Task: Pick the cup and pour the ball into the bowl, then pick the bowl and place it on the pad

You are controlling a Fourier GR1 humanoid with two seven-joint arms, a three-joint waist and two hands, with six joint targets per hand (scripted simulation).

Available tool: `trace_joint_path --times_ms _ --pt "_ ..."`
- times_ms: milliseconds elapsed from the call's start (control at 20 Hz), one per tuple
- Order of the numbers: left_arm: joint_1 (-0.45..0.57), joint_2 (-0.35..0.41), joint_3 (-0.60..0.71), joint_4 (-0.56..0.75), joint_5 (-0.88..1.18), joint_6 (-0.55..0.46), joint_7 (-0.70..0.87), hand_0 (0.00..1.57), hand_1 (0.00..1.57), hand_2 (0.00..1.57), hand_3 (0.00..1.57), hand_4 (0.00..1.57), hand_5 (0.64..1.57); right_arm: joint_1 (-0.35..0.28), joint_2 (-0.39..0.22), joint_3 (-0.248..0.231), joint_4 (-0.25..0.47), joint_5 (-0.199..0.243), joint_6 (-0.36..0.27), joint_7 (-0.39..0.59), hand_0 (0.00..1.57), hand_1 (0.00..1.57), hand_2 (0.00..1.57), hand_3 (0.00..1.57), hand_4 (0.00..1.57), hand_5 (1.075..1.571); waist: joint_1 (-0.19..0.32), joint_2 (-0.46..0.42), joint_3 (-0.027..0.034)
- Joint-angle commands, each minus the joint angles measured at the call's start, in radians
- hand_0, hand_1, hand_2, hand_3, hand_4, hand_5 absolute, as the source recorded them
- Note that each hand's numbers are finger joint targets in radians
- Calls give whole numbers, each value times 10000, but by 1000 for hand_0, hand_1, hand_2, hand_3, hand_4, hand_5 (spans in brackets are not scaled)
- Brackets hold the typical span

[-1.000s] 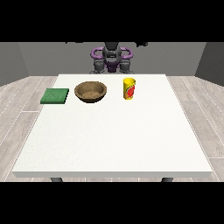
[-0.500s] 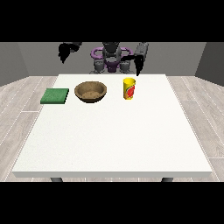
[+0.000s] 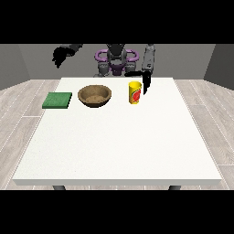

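Note:
A yellow cup [image 3: 134, 93] with a red and green mark stands upright on the white table [image 3: 119, 137], right of centre at the back. Left of it sits a brown wooden bowl [image 3: 94, 95], and further left lies a flat green pad [image 3: 57, 100]. The ball does not show from here. The hand at the view's right [image 3: 146, 81] hangs just right of the cup's rim, fingers pointing straight down, apart from the cup. The hand at the view's left [image 3: 59, 55] is raised high above the table's back left corner, well away from the pad.
The robot's torso [image 3: 116, 60] stands behind the table's far edge. Wooden floor surrounds the table on both sides.
Both arms have come down into view from the picture's top edge. The hand at the view's right has swung down beside the cup, and the other has moved down and outward to the left.

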Motion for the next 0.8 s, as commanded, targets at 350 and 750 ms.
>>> trace_joint_path --times_ms 350,750 --pt "-1792 173 928 3514 244 -245 -1671 0 0 0 0 211 1435 -589 -276 -474 1524 138 221 -971 0 0 0 0 673 1563 43 74 -1" --pt "-1777 138 1119 5077 -761 1842 -3288 1226 1226 1571 1571 1336 1481 -872 -1039 -899 488 -1235 991 348 0 0 0 140 647 1569 -1144 656 -5"
